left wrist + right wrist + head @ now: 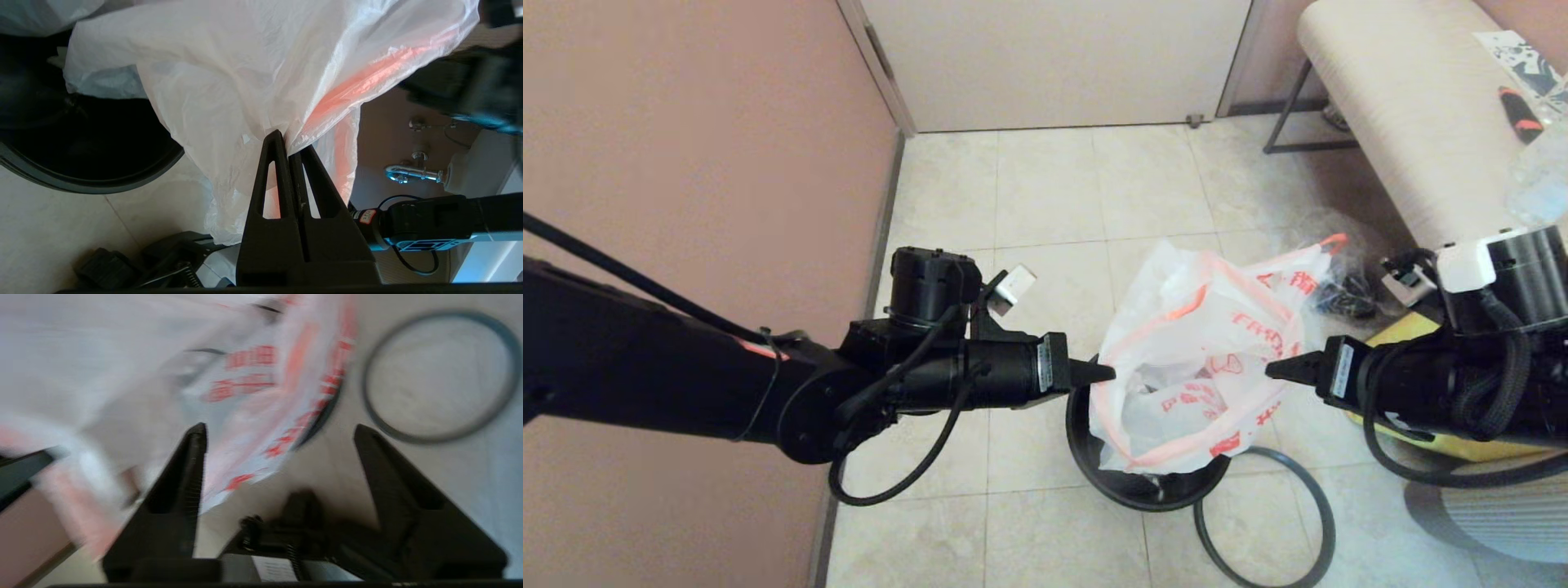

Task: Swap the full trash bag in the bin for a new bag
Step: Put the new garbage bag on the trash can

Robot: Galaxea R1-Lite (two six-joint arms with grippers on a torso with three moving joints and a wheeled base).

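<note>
The new bag [1192,359] is thin white plastic with orange-red trim and red prints, and it hangs spread over the bin [1143,494], a small round dark wastebasket. My left gripper [1107,373] is shut on the bag's left edge [229,90], with film pinched between the fingertips [288,149]. At the bag's right side my right gripper [1270,369] stands open [278,430] with nothing in it. The bag [253,384] lies off one finger. A white corner with an orange-red loop handle [1327,243] pokes out behind. I cannot tell whether it is the full trash bag.
A dark grey hoop [1333,527] lies flat on the tiles right of the bin. Behind it are a clear wrinkly bag of black things [1343,294] and a yellow tote [1462,445]. A pale bench [1405,122] stands back right. A pink wall [686,147] runs along the left.
</note>
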